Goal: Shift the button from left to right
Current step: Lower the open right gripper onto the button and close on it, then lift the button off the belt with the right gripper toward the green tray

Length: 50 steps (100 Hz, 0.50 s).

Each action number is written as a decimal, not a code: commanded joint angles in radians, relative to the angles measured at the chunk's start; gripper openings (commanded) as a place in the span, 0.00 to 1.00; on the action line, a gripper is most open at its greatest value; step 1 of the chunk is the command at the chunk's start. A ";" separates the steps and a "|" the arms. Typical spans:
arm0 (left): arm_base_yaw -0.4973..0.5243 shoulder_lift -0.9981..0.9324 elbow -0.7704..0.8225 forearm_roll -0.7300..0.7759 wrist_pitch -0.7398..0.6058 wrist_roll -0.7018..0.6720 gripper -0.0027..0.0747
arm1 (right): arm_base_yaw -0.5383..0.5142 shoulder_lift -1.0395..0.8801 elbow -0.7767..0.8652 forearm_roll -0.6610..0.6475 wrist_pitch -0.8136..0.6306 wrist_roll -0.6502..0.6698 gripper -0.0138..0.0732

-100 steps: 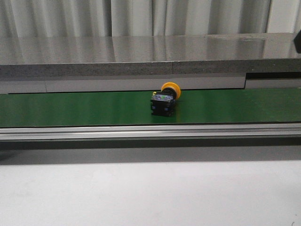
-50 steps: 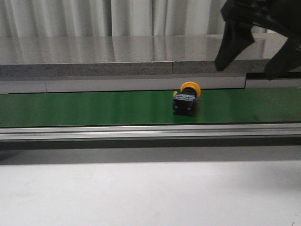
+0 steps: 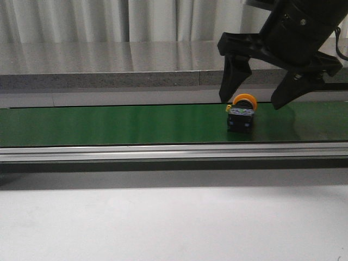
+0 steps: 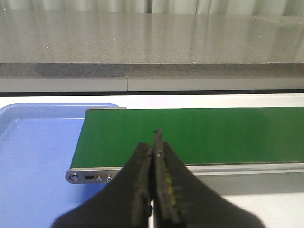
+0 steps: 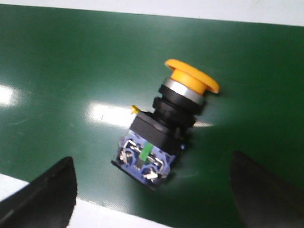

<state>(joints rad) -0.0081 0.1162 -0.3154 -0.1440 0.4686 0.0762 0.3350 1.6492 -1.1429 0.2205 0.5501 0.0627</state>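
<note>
A: Green belt (image 3: 109, 124) running across grey surface (image 3: 163, 223), curtains behind. Button (image 3: 241, 113) lying on its side on belt, right of centre in front view, yellow cap pointing away toward the back.

B: Gripped yet?

A: No. Right gripper (image 3: 250, 100) hovering over it, jaws spread wide, one finger on each side, not touching. Right wrist view agreeing: button (image 5: 164, 130) sitting free on belt (image 5: 57, 61) between two dark fingertips (image 5: 40, 197), well apart from both.

B: Left side?

A: Left gripper (image 4: 156, 161) sitting back near belt end by blue tray (image 4: 33, 142), jaws pressed together, holding nothing.

B: Progress?

A: Early, judging by this. Approach about done, nothing closed on. Remaining: lowering, closing on body or cap, lifting, carrying right, releasing. Drop-off spot not visible.
</note>
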 commanded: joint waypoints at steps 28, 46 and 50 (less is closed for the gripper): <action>-0.007 0.011 -0.026 -0.007 -0.068 0.000 0.01 | -0.009 0.059 -0.062 -0.070 -0.041 0.007 0.80; -0.007 0.011 -0.026 -0.007 -0.068 0.000 0.01 | -0.009 0.071 -0.063 -0.071 -0.025 0.010 0.59; -0.007 0.011 -0.026 -0.007 -0.068 0.000 0.01 | -0.009 0.071 -0.067 -0.071 -0.019 0.010 0.52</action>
<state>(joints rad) -0.0081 0.1162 -0.3154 -0.1440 0.4703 0.0762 0.3291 1.7560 -1.1783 0.1411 0.5499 0.0687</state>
